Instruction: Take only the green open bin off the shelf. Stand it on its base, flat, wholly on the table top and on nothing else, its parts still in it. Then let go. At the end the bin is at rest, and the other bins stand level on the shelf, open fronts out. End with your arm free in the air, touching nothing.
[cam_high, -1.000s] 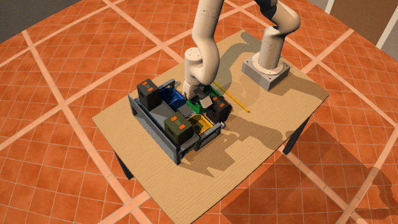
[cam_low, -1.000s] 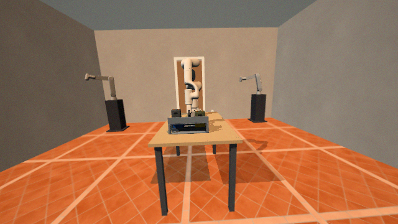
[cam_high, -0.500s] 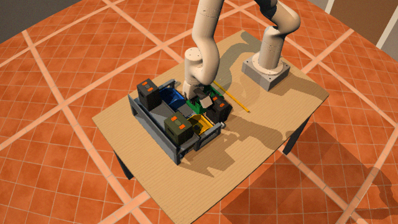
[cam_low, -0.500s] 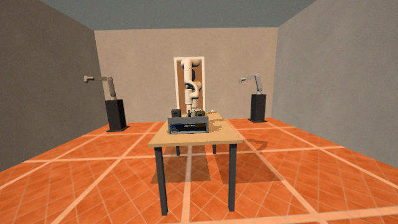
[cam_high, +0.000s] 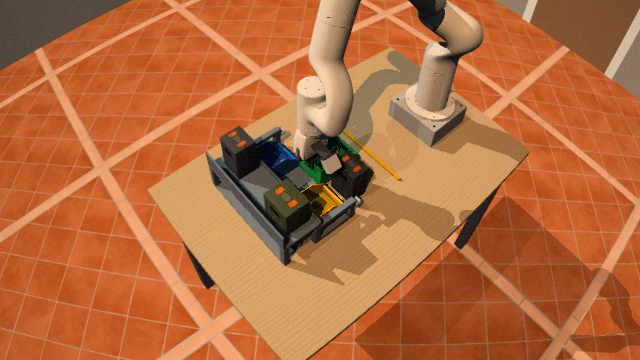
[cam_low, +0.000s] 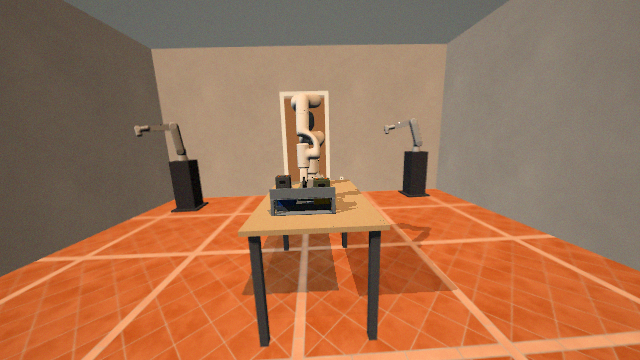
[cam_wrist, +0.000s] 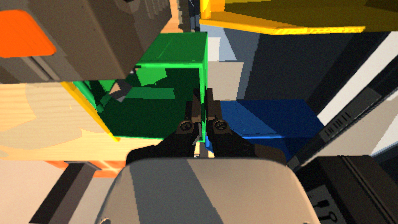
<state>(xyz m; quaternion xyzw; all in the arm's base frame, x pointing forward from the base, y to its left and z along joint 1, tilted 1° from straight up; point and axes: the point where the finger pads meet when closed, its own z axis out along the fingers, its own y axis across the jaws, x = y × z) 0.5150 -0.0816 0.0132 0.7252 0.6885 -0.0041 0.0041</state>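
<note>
Gripper (cam_high: 311, 162) (cam_low: 304, 184) (cam_wrist: 203, 98): one, fingers pointing down, closed on a thin upright wall of the green bin, one finger inside and one outside.

Green bin (cam_high: 313, 171) (cam_wrist: 172, 49): one, gripped; appears to stand mostly forward of the shelf, on the robot's side. Whether its base bears on the shelf or the table cannot be told. Contents: a small grey-brown part (cam_wrist: 120, 90); others, if any, hidden.

Blue bin (cam_high: 280, 155) (cam_low: 286, 205) (cam_wrist: 270, 117): one, beside the gripping fingers, on the shelf.

Yellow bin (cam_high: 327, 200) (cam_low: 322, 201) (cam_wrist: 280, 29): one, at the other end of the shelf.

Dark case (cam_high: 350, 175) (cam_wrist: 85, 45): one, orange-latched, close beside the green bin; an obstacle.

Shelf (cam_high: 250, 207) (cam_low: 302, 192): grey, carrying a black case (cam_high: 239, 152) (cam_low: 283, 182) and an olive case (cam_high: 286, 205) (cam_low: 321, 183).

Yellow rod (cam_high: 372, 156) (cam_wrist: 95, 112): one, lying on the table (cam_high: 410, 195) (cam_low: 310, 226) (cam_wrist: 30, 125), near the green bin's far side.

Step in hand, as judged: grip secured, removal to follow. Next move: a small, level lift, then a slow carry to table surface clear of shelf, case and rod. Risk: a one-wall hold may let the bin tilt and spill, or nudge the dark case.
</note>
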